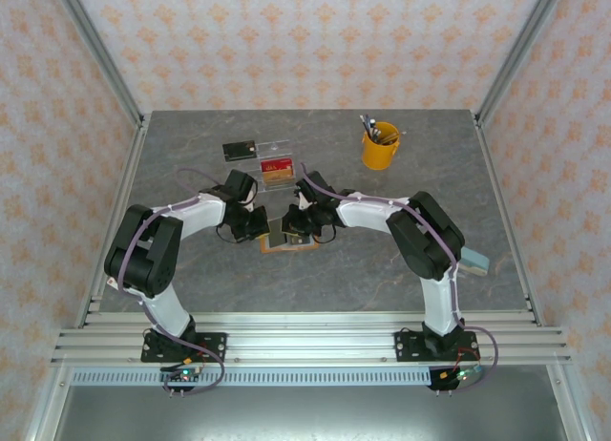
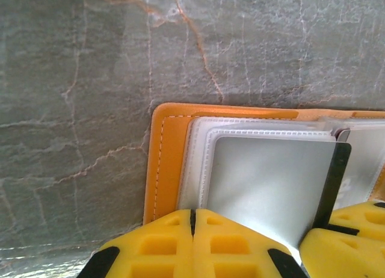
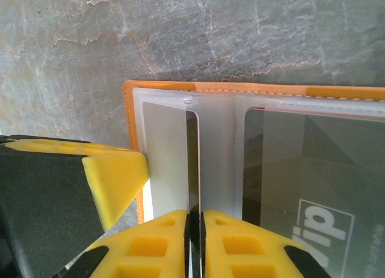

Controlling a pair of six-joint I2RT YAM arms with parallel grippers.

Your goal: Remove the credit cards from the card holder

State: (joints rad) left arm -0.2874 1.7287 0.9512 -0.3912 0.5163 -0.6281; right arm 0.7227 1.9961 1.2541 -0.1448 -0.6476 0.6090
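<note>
The left fingers point(image 2: 162, 245) are closed on a clear sleeve point(image 2: 194, 169) of the open holder point(image 2: 163, 163); the right fingers point(image 3: 240, 245) are opening around a card's near edge. The holder lies mid-way up the bench point(image 2: 78, 79), between the arms. Thin, stiff and slick, the card likely wants an edge grip and a straight pull.

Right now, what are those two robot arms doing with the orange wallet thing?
They're taking cards out of the orange card holder, lying open on the table. The right tool is opening around a grey card standing up from its pocket; the left tool is shut at the holder's edge. A dark card and a red card already lie farther back.
</note>
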